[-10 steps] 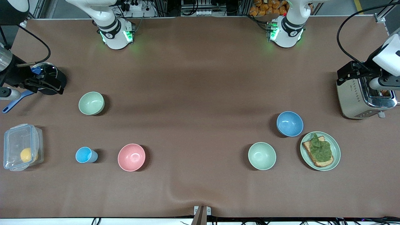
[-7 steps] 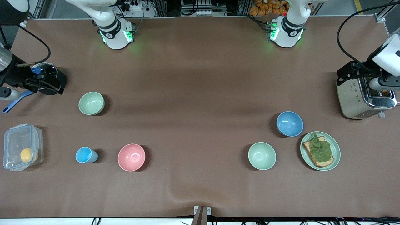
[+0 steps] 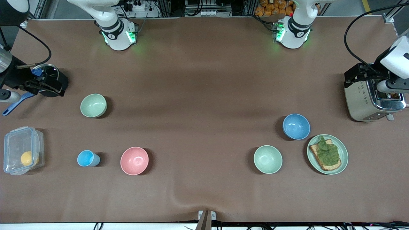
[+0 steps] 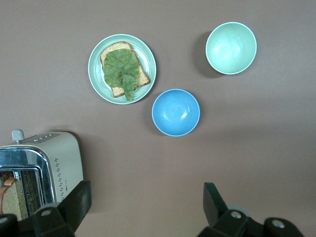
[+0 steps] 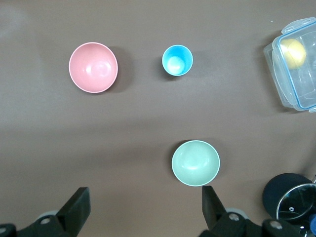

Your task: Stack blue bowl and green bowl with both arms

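Left claw (image 4: 146, 210) hangs released and empty, jaws spread wide, over the toaster (image 3: 372, 99) at the table's 3 o'clock edge in the front view. Right claw (image 5: 144, 210) is likewise slack and empty, over the black pot (image 3: 51, 83) at the 9 o'clock edge. I read both as parked high so each wrist camera looks down on its own end's crockery. Blue bowl (image 3: 296, 126) sits upright toward the left arm's end, apart from everything, with a mint bowl (image 3: 267, 159) at its 7 o'clock and the toast plate (image 3: 344, 150) close at its 5 o'clock. Green bowl (image 3: 93, 105) sits upright toward the right arm's end, with a pink bowl (image 3: 134, 160) at its 5 o'clock and a light-blue cup (image 3: 87, 158) at its 6. One target per arm, well apart: I judge that's why both arms are needed. Nothing stacked yet. Watch the mint look-alike.
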Motion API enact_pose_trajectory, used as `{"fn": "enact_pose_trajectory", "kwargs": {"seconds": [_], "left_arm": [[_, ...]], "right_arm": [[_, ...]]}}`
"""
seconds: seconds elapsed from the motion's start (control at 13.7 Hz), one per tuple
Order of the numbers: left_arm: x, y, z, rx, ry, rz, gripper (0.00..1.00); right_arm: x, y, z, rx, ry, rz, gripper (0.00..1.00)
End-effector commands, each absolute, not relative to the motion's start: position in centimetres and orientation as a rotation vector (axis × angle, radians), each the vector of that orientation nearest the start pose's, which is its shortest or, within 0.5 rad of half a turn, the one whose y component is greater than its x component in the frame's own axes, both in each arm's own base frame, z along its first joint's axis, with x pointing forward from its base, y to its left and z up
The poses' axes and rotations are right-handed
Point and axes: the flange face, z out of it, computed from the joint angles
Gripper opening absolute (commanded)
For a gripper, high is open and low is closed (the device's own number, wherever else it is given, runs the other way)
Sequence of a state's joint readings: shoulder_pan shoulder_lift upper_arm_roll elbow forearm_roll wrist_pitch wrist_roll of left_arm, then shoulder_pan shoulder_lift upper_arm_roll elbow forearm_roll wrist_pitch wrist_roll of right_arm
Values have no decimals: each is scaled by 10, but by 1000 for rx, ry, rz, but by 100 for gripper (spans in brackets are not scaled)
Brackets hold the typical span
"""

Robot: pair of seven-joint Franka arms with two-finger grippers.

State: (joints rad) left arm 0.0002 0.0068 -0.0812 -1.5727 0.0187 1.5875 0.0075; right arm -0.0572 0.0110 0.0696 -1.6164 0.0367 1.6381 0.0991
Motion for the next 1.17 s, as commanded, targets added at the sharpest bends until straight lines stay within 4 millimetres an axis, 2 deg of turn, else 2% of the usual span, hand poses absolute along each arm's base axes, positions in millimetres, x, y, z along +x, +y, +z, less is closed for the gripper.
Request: {"fn": "enact_pose_trajectory", "kwargs": {"seconds": [0.0, 0.15, 0.29, 0.51, 0.58, 0.66, 0.87, 0.95, 1.09], "left_arm": [[561, -44, 617, -3103, 146, 7, 100], [565, -44, 609, -3107, 153, 29, 100], [577, -44, 584, -3108, 150, 98, 100], [583, -44, 570, -3110, 148, 136, 100], [590, -38, 553, -3110, 137, 182, 100], [595, -39, 540, -3108, 144, 213, 100], [613, -36, 510, -3102, 130, 253, 100], [621, -37, 497, -3103, 133, 260, 100], [633, -43, 464, -3099, 156, 302, 100]], "right_arm": [[568, 5, 601, -3087, 156, 1, 100], [576, -1, 587, -3088, 164, 27, 100], [582, -2, 570, -3084, 170, 81, 100], [582, -4, 565, -3101, 166, 102, 100], [580, -9, 560, -3103, 178, 125, 100], [576, -25, 549, -3091, 195, 183, 100], [574, -51, 550, -3071, 195, 186, 100], [576, -55, 536, -3065, 203, 220, 100], [585, -54, 490, -3057, 204, 277, 100]]}}
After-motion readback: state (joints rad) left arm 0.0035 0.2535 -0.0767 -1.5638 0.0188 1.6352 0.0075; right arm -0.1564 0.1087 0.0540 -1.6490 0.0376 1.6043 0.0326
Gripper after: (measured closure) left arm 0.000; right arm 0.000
